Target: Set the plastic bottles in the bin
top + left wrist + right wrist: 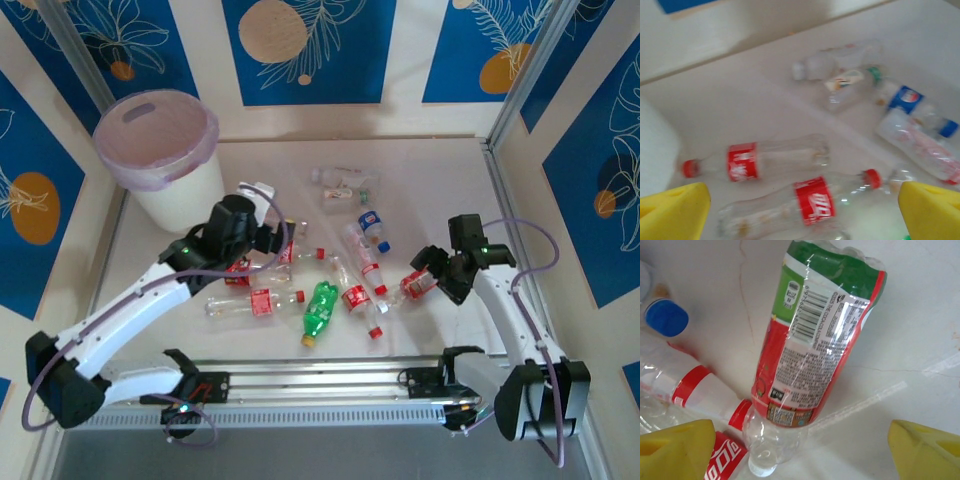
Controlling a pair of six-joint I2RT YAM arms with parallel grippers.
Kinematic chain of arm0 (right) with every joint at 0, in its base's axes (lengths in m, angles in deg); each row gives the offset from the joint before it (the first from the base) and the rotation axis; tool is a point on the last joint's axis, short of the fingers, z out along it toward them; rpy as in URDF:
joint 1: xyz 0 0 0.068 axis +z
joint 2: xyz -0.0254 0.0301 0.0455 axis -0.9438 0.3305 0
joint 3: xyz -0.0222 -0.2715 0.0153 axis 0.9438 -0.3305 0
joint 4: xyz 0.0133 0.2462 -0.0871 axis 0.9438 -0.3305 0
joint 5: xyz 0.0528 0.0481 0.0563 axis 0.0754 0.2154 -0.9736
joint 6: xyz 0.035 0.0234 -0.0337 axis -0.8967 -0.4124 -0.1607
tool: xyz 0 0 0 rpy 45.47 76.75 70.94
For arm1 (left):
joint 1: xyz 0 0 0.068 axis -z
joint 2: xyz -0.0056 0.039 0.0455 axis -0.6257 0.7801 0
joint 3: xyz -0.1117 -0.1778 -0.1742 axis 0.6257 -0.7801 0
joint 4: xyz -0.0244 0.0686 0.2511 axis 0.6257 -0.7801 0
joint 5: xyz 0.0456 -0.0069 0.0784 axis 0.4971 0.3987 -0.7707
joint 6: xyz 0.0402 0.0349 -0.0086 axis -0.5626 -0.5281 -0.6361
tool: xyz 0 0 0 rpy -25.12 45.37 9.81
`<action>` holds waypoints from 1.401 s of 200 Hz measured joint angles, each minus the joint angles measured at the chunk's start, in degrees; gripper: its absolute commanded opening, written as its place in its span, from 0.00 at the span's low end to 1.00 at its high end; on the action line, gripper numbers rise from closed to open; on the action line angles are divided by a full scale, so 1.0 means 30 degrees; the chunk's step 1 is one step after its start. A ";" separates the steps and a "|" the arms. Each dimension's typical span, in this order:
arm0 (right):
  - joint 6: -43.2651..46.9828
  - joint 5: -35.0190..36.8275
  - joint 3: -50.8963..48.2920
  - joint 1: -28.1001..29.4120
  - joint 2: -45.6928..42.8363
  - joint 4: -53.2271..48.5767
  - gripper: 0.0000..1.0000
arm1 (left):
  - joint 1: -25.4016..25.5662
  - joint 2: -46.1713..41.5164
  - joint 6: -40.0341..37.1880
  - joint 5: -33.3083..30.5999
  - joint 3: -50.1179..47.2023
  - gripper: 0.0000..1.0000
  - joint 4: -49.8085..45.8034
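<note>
With my right gripper (800, 447) spread wide astride the red-labelled bottle (815, 355), I needed its body centred before squeezing.

Bottles (320, 305) clutter the table (445, 175) middle; its far right corner lies bare

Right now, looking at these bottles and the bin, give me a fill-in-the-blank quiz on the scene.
The bin stands in the far ____ corner of the table.
Its liner bag is pale ____.
The green bottle has a ____ cap.
The left pincer and the right pincer both have their jaws ____.
Missing words: left; purple; yellow; open.
</note>
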 measured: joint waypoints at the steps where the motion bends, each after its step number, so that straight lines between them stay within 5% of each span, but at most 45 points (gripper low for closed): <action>1: -0.0022 -0.0029 -0.0051 -0.0044 0.0029 0.0073 0.90 | 0.0022 0.0066 0.0029 0.0058 0.0015 0.96 0.0007; 64: -0.0044 -0.0867 -0.1537 -0.0933 0.1989 0.3606 0.89 | 0.0772 0.5202 0.1115 0.4561 0.2390 0.93 0.0510; 118: -0.0036 -0.0969 -0.2047 -0.1020 0.3614 0.5734 0.82 | 0.0984 0.7373 0.1246 0.6295 0.3767 0.93 0.0364; 185: 0.0510 -0.0925 -0.1989 -0.1013 0.3891 0.5989 0.60 | 0.1100 0.8189 0.1515 0.7592 0.5049 0.93 0.0270; 227: 0.1319 -0.0823 -0.0058 -0.0546 0.2033 0.4787 0.59 | 0.1268 0.8779 0.1960 0.9216 0.5661 1.00 0.0386; 280: 0.2827 -0.3096 0.3738 0.1756 0.1814 0.5085 0.59 | 0.1443 1.0185 0.3147 1.4032 0.6288 1.00 0.1712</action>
